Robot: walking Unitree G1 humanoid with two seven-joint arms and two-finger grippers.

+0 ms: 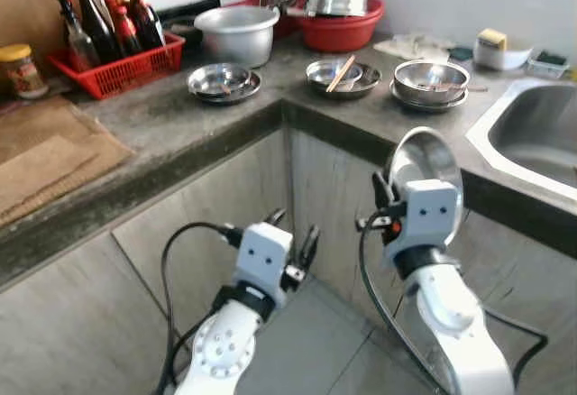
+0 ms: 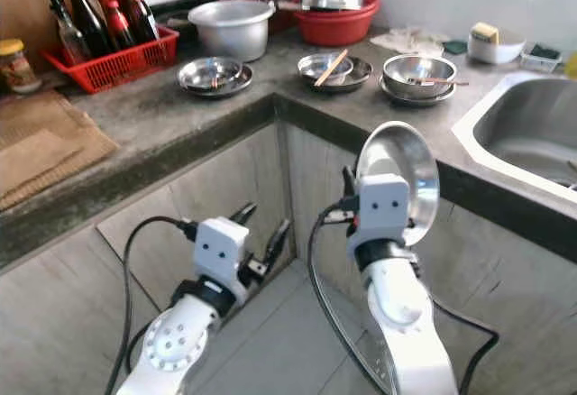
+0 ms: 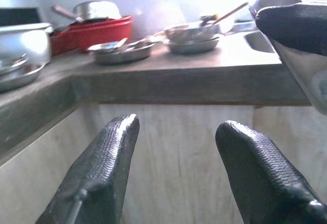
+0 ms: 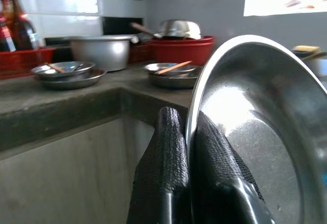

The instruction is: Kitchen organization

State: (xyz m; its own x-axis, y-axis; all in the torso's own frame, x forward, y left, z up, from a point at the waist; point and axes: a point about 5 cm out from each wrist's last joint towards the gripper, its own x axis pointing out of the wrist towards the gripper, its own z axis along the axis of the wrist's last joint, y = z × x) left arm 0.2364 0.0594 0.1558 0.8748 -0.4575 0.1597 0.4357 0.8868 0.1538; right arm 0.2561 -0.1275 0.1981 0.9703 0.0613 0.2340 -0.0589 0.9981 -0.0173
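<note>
Where counter point(image 1: 180, 133) turns, three dish stacks point(image 1: 341, 77).

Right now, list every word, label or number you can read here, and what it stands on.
None can be read.
Dark glass bottles in the red plastic basket: labels too blurred.
Yellow-lidded jar: label too blurred.
Round steel plate gripped by the right gripper: no marking visible.

I see two silver-white arms with boxy wrist blocks, looping black cables, and textured black fingers on left tool point(image 1: 293, 237) and right tool point(image 4: 190, 147).
</note>
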